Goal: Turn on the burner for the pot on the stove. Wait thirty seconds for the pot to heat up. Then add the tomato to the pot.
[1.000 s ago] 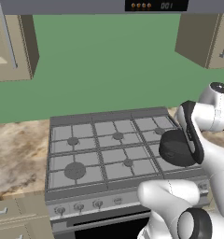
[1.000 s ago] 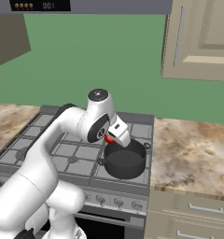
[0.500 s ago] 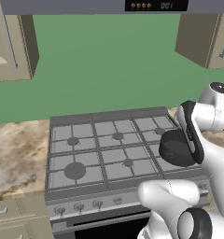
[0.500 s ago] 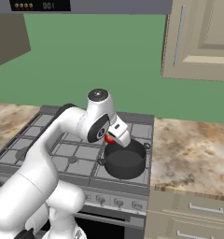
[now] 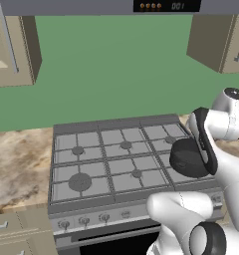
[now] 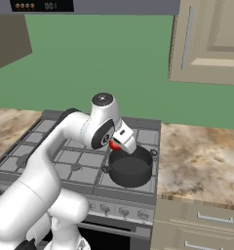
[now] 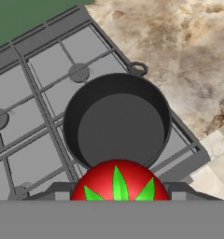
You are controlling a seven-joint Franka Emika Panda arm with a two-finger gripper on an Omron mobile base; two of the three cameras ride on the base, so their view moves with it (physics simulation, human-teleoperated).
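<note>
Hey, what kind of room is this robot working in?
A home kitchen, apparently a rendered one: a grey six-burner gas stove with a dark pot on it, marbled stone counters on both sides, and beige wall cabinets above.

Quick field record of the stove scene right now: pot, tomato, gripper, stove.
pot: empty, on the front right burner, near the counter edge
tomato: held in the gripper, stem up, above the pot's near rim
gripper: shut on the tomato, over the pot
stove: six burners, other grates bare; no flame visible
counter: marbled, right of the stove
</note>
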